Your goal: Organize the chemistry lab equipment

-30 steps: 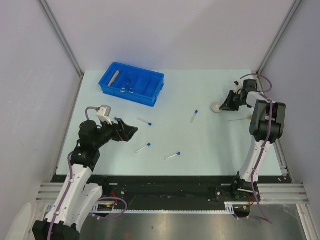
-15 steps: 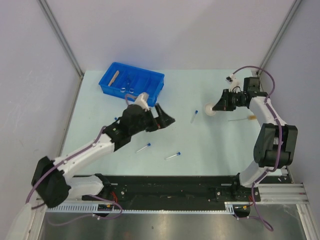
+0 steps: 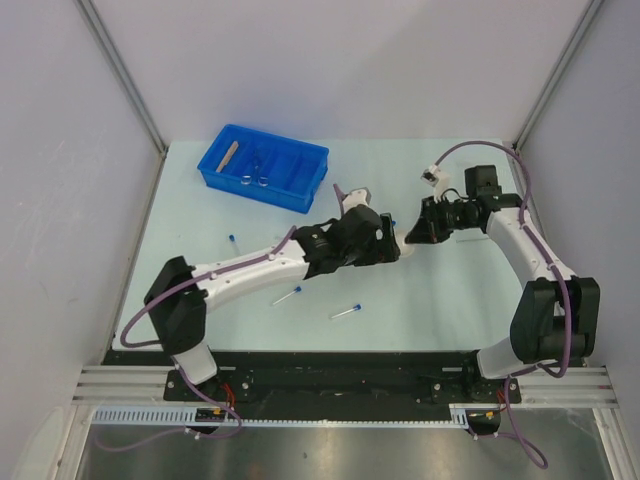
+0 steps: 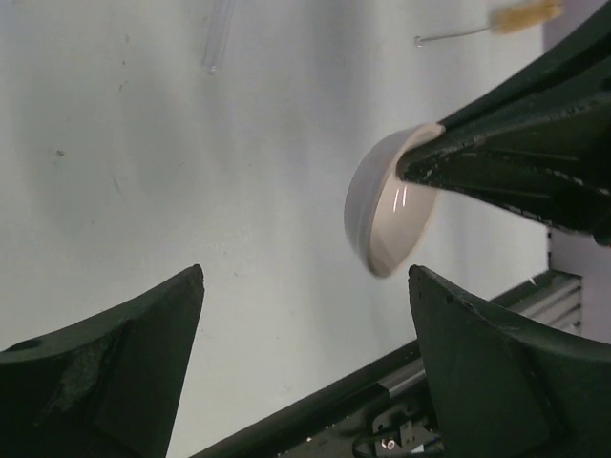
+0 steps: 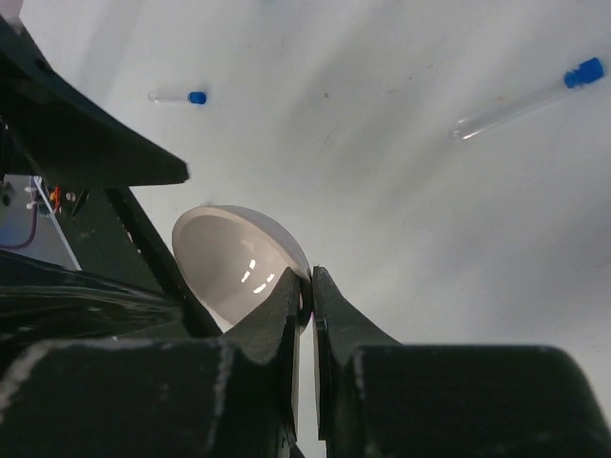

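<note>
Mid-frame, your right jaws pinch the small white round dish [image 4: 387,215] before your spread left jaws; clear blue-capped tubes [image 3: 346,312] litter the pale counter [image 3: 450,290], flat wooden stick [image 3: 230,155] and metal scissor-handled tongs [image 3: 255,170] already in the blue plastic bin [image 3: 262,193], upper left.

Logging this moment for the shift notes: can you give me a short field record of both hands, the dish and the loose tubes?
Right hand: shut on the rim of the white dish, dish tilted
Left hand: open, facing the dish, not touching it
Loose tubes: at least four lying on the table in the top view
Blue bin: far left, wooden stick inside
</note>
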Robot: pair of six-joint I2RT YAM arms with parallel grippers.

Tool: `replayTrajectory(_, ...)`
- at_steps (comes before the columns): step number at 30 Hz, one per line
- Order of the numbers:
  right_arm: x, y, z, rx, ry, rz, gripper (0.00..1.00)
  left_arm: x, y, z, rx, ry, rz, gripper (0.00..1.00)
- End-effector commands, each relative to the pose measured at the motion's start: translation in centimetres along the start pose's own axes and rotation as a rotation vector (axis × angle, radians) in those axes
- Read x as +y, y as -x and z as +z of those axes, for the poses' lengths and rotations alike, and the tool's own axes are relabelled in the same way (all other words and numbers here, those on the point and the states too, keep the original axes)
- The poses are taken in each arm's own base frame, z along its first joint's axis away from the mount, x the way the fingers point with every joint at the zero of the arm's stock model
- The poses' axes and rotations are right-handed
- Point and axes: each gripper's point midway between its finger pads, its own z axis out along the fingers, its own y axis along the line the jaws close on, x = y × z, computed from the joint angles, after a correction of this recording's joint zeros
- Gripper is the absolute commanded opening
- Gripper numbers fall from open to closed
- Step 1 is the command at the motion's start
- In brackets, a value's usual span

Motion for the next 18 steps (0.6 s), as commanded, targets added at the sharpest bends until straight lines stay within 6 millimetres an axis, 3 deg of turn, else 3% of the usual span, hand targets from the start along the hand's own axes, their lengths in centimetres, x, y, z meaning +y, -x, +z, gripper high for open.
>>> replayTrajectory(1, 1.7, -0.2, 0.8, 0.002, 0.05, -0.074, 0.05, 0.0, 1.1, 0.7, -0.061, 0.125, 0.042, 0.89)
replayTrajectory(5, 1.9, -0.5, 1.1, 0.01, 0.061, -0.077, 0.05, 0.4, -0.2, 1.5, -0.051, 0.198, 0.084, 0.79)
replayTrajectory(6, 2.0, -0.5, 1.2, 0.01, 0.063, -0.081, 0.05, 0.7, -0.3, 1.6, -0.053, 0.219, 0.089, 0.71)
replayTrajectory(11, 2.0, -0.8, 1.3, 0.017, 0.054, -0.085, 0.05, 2.2, -0.7, 2.1, -0.057, 0.36, 0.13, 0.49)
replayTrajectory(12, 2.2, -0.9, 1.4, 0.018, 0.056, -0.094, 0.05, 1.9, -0.4, 2.2, -0.068, 0.359, 0.134, 0.37)
replayTrajectory(15, 2.5, -1.1, 1.5, 0.021, 0.057, -0.114, 0.06, 1.8, -0.1, 2.6, -0.087, 0.365, 0.173, 0.17)
replayTrajectory(18, 3.0, -1.5, 1.5, 0.025, 0.073, -0.141, 0.06, 1.6, 0.5, 2.7, -0.098, 0.35, 0.239, 0.08)
